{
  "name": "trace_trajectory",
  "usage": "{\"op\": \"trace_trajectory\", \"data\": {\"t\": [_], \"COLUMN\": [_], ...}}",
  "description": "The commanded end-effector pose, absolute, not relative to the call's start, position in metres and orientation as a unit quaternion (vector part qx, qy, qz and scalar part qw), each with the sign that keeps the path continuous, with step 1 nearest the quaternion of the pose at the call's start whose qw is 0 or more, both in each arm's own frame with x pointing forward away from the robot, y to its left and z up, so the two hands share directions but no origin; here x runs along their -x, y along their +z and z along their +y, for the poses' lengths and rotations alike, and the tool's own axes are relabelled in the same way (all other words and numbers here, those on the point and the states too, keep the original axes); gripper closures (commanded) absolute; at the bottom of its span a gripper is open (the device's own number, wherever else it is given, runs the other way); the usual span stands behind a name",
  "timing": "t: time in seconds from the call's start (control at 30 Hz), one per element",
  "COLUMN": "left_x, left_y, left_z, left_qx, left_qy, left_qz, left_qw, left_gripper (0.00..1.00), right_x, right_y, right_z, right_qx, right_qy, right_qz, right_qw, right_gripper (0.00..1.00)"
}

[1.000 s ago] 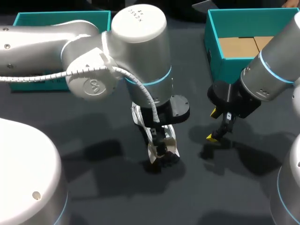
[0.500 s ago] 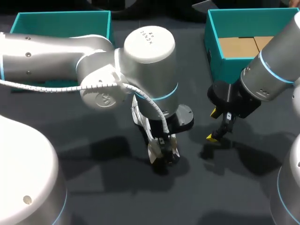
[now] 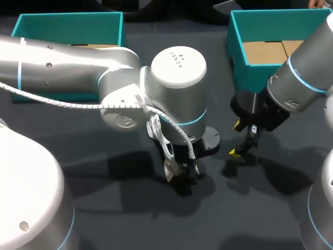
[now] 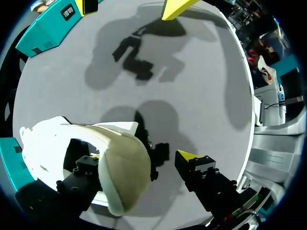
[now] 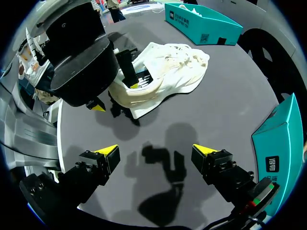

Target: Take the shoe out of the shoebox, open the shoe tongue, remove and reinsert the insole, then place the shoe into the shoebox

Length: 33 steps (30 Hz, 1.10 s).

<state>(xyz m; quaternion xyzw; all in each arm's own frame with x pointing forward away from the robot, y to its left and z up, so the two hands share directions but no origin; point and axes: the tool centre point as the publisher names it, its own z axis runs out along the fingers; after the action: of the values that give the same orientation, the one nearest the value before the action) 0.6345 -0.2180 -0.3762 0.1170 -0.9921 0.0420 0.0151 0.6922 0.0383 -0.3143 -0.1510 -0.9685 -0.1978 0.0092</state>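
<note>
Left gripper (image 4: 141, 157) spread astride the heel of the white shoe (image 4: 115, 167); right gripper (image 5: 156, 152) spread wide, holding nothing.
From the head view the left arm (image 3: 78, 67) hides part of the shoe. The left wrist view shows one finger inside the shoe, its tip mostly covered by the heel, and the other yellow tip outside, just clear of the heel wall. Only the right wrist view shows the whole shoe, lying on the table (image 5: 225, 86) ahead of the right gripper, apart from the teal shoebox (image 5: 201, 21).
</note>
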Motion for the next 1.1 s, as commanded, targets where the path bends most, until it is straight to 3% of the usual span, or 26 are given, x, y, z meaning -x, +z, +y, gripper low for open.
{"op": "trace_trajectory", "data": {"t": [0.03, 0.27, 0.73, 1.1], "left_x": [-0.637, -0.637, -0.634, -0.646], "left_y": [-0.384, -0.385, -0.364, -0.280], "left_z": [-0.220, -0.217, -0.210, -0.193], "left_qx": [-0.119, -0.124, -0.111, -0.041], "left_qy": [0.038, 0.036, 0.036, 0.029], "left_qz": [-0.992, -0.991, -0.993, -0.998], "left_qw": [0.018, 0.021, 0.029, 0.023], "left_gripper": [0.25, 1.00, 1.00, 1.00], "right_x": [-0.690, -0.690, -0.690, -0.690], "right_y": [-0.315, -0.315, -0.315, -0.315], "right_z": [0.038, 0.038, 0.038, 0.038], "right_qx": [0.151, 0.151, 0.151, 0.151], "right_qy": [-0.198, -0.198, -0.198, -0.198], "right_qz": [-0.968, -0.968, -0.968, -0.968], "right_qw": [0.007, 0.007, 0.007, 0.007], "right_gripper": [0.00, 0.00, 0.00, 0.00]}}
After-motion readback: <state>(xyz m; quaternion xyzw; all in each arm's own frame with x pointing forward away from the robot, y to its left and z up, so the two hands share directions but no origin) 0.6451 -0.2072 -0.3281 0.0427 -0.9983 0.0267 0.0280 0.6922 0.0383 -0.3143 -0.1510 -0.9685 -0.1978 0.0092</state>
